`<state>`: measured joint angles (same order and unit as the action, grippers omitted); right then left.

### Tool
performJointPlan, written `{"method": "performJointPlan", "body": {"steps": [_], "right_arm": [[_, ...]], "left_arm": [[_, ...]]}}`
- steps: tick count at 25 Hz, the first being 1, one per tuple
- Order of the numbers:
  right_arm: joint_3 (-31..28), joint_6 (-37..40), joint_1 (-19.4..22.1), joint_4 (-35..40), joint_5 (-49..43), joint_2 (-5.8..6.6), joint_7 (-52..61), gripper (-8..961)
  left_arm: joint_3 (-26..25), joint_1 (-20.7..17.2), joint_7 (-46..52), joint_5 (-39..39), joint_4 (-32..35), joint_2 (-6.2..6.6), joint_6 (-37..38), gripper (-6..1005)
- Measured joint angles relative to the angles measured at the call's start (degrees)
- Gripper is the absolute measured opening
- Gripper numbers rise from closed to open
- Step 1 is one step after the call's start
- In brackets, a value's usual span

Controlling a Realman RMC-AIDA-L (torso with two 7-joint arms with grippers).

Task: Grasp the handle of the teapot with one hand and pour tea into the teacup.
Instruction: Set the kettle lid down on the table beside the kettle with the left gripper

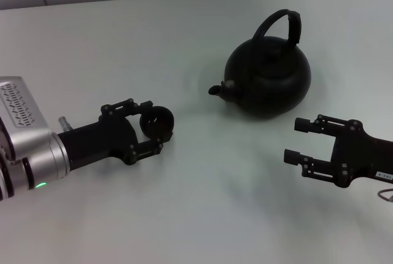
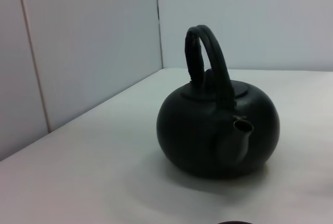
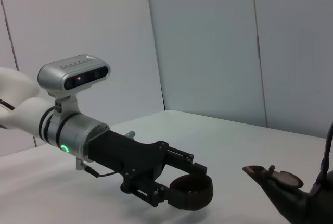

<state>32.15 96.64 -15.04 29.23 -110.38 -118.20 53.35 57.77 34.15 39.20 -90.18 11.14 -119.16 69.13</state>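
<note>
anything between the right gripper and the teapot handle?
Nothing but bare table. In the head view the open right gripper sits near the robot, apart from the teapot; the handle arches over the lid. The left gripper holds the teacup.

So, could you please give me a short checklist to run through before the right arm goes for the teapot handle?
1. Right pincer open, empty: ok.
2. Handle upright and unobstructed: ok.
3. Teapot upright on the table, lid on: ok.
4. Teacup held between the left pincer's fingers: ok.
5. Spout faces the teacup: ok.
6. Tea in the teapot: cannot tell.
</note>
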Motion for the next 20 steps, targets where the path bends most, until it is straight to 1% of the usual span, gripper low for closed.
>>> {"method": "performJointPlan", "body": {"steps": [8, 15, 20], "right_arm": [[0.01, 0.04, 0.01, 0.08, -0.07, 0.0, -0.03, 678], [0.01, 0.05, -0.12, 0.12, -0.1, 0.0, -0.07, 678], [0.02, 0.05, -0.11, 0.12, -0.14, 0.0, -0.08, 678]], "left_arm": [[0.11, 0.22, -0.01, 0.01, -0.49, -0.01, -0.66, 734], [0.28, 0.68, -1.78, 0.01, -2.84, 0.0, -3.04, 749], [-0.13, 0.84, -2.32, 0.01, -3.57, 0.0, -3.35, 760]]}}
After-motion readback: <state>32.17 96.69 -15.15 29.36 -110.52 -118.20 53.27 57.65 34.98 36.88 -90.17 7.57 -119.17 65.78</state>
